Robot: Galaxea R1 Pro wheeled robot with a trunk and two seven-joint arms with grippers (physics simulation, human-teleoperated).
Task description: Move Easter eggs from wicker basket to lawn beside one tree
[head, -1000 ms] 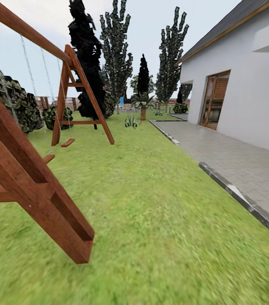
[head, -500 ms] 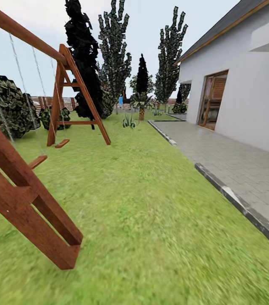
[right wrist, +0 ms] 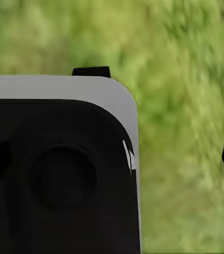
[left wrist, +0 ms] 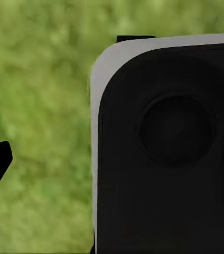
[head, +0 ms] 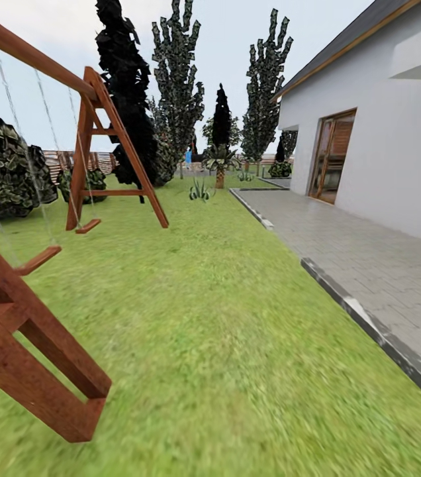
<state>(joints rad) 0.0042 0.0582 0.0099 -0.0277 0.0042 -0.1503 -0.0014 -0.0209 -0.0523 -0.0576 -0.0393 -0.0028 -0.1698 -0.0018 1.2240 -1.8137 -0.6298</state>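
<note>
On the lawn, swing frame at the left

Both wrist views look down on blurred grass past the robot's dark base (left wrist: 165,153); whether either gripper is wide or narrow cannot be told. From the head, the lawn (head: 237,318) runs ahead, wooden swing set (head: 104,152) left, paved path (head: 369,258) and white house (head: 396,146) right, trees (head: 263,93) far off.

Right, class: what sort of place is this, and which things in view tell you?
A back garden beside a house: a grassy lawn, a wooden swing set, tall trees, and a paved patio along the white house wall.
</note>
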